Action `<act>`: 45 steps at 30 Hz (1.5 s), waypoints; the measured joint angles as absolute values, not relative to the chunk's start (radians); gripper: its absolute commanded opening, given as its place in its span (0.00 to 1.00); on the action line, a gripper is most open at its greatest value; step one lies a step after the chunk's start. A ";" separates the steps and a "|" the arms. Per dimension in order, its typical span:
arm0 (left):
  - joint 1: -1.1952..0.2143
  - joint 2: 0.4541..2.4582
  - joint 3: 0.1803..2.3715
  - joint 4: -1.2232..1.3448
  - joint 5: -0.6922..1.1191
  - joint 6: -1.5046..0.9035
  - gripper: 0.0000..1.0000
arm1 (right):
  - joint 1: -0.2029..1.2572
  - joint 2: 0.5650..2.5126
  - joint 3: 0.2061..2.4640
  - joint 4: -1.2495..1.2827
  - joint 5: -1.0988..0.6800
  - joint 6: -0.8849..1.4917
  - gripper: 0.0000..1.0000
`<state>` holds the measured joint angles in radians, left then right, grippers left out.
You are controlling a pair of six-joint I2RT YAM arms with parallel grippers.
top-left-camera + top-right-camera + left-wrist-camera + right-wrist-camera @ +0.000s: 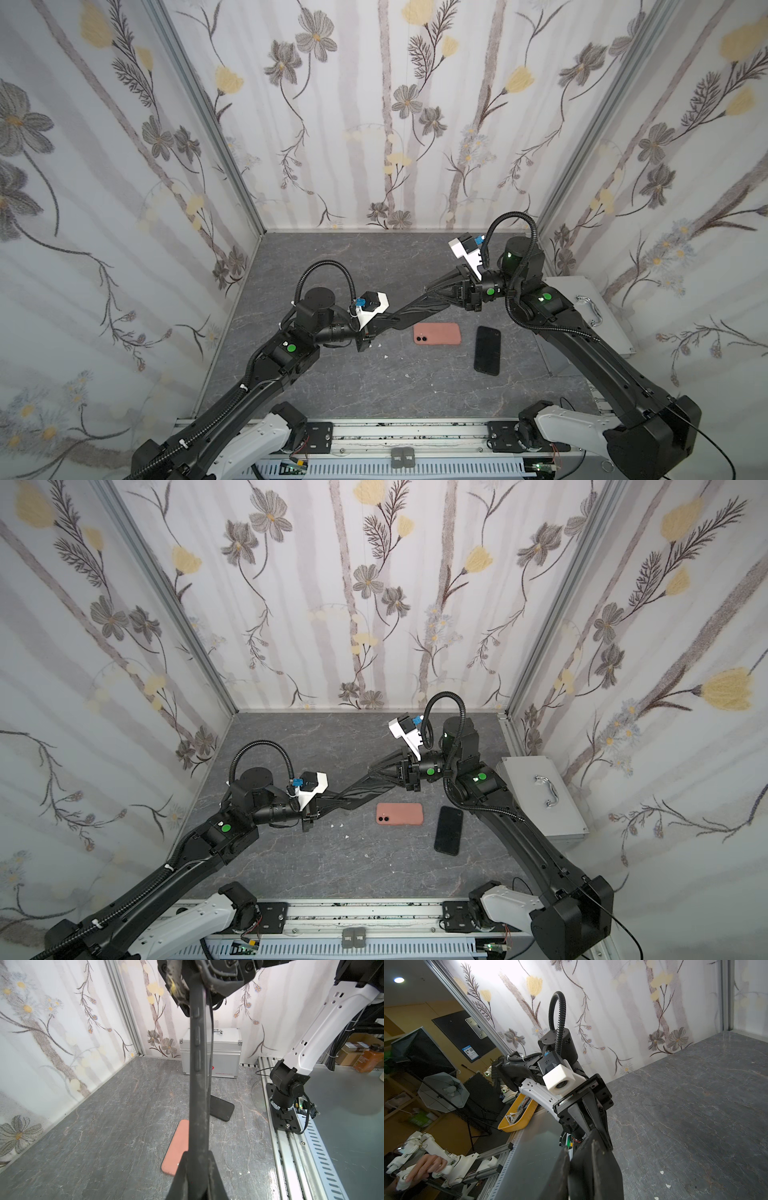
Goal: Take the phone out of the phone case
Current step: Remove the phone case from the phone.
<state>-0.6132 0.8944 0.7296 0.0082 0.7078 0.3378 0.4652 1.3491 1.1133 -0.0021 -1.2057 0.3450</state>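
You are holding a black phone in its case [415, 307] in the air above the grey table [332, 374]. Your left gripper [384, 322] and right gripper [432, 291] are each clamping one end. A black phone [487, 350] and a pink phone [436, 333] are lying flat below.

The two arms are mostly black, with smooth hard shells. Each arm has round green dots [291, 348] on its joints. A bendy black ribbed tube [328, 266] loops over each wrist. Near each pincer sits a white camera block [374, 303] with a little blue plug [360, 302]. The left pincer [194, 1176] has long, thin black fingers that look dusty. The right pincer [581, 1169] has the same dark, pointed fingers. Down low, each arm has a white part [569, 424] with small holes, bolted to a black plate [318, 436] with screws
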 measured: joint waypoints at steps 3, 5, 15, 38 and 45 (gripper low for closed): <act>-0.612 0.897 0.730 0.009 0.685 0.390 0.00 | 0.466 1.349 1.108 0.010 -1.209 0.378 0.15; -0.612 0.906 0.739 0.002 0.672 0.430 0.00 | 0.466 1.342 1.089 0.041 -1.208 0.413 0.15; -0.610 0.966 0.797 -0.027 0.623 0.590 0.00 | 0.461 1.329 1.034 0.202 -1.205 0.573 0.20; -0.610 0.814 0.565 0.404 0.495 0.115 0.00 | 0.383 1.055 0.789 0.248 -0.603 0.575 0.69; -0.621 0.841 0.536 0.741 0.483 -0.321 0.00 | 0.467 1.108 0.787 0.381 -0.768 0.464 0.68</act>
<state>-0.6209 0.8413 0.5362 0.7410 0.4831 -0.3210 0.4667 1.1076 0.7868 0.3805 -0.7681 0.4644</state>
